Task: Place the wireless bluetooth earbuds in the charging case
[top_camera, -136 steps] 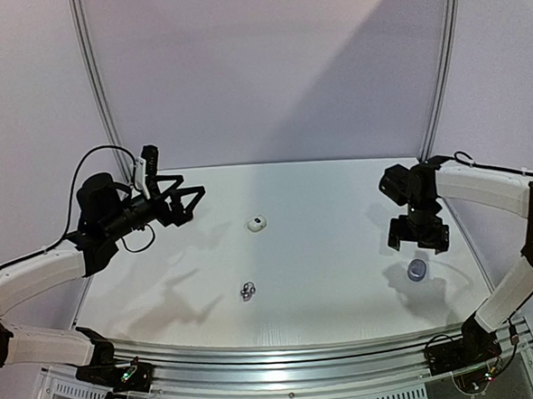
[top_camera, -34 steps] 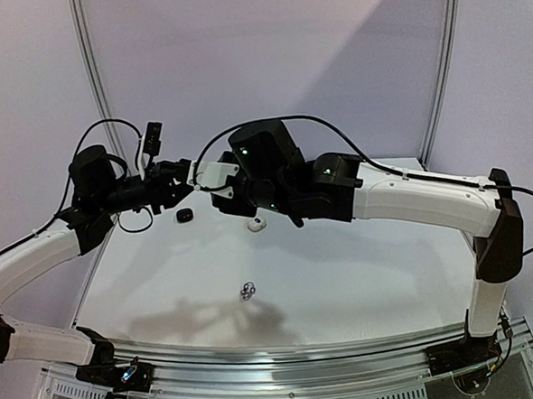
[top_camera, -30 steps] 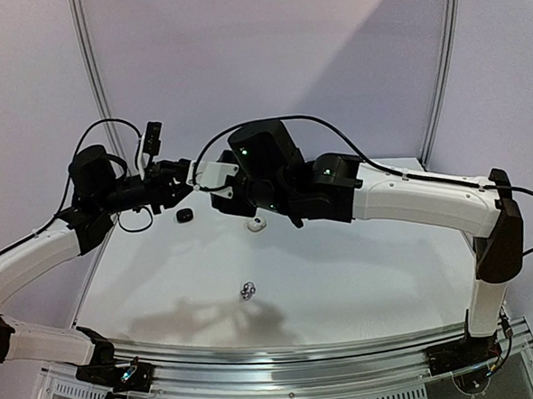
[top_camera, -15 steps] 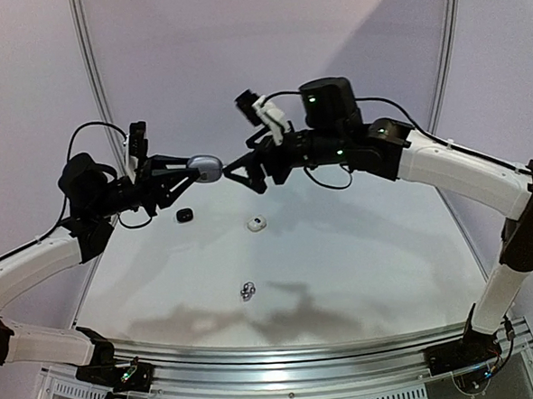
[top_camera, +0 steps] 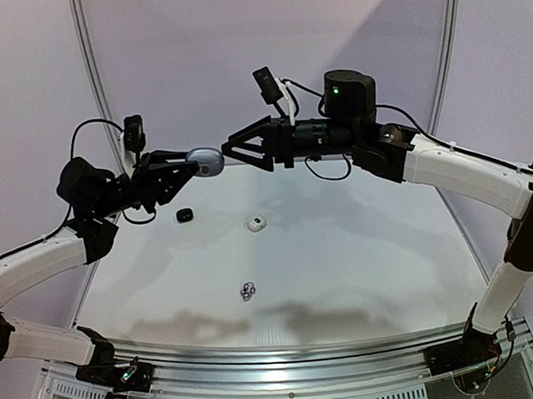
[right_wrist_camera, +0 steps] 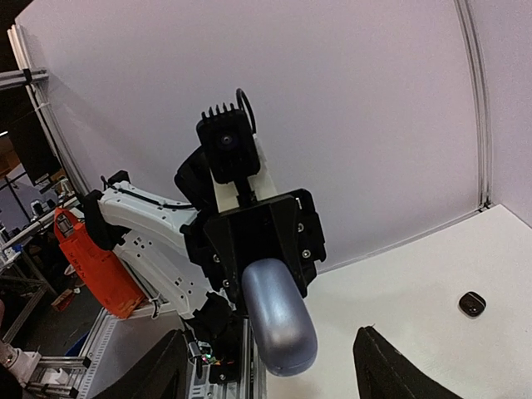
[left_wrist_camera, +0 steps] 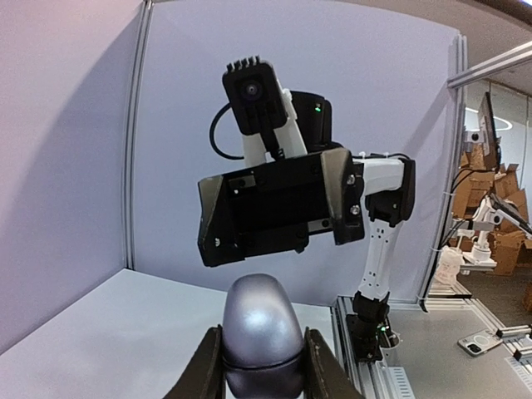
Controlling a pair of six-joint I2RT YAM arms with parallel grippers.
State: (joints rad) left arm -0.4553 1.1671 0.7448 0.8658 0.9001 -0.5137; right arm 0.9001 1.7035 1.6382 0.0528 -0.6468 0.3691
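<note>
One white table (top_camera: pixel 361 266) carries the scene, with two arms reaching in above its far half, their grippers facing one another in the air. The right gripper (top_camera: pixel 230 152) has its two jaws spread wide and the end of the charging case between their tips; it points at the left gripper from just beside it, and I cannot tell whether its fingertips touch anything. The left gripper (top_camera: pixel 192 165) is clamped narrowly on the one silvery-grey charging case (top_camera: pixel 210 162), a smooth pebble-shaped shell gripped on both sides by the fingers (left_wrist_camera: pixel 208 370), its rounded end sticking out toward the right gripper. The case is lifted well above the table. Three small things lie on the table: one white piece (top_camera: pixel 256 224) near the middle, one black piece (top_camera: pixel 184 214) to its left and a little farther back, and one tight cluster of silvery earbuds (top_camera: pixel 247 292) nearer the arm bases, well apart from the other two. The earbuds in the cluster are too small to count.
</note>
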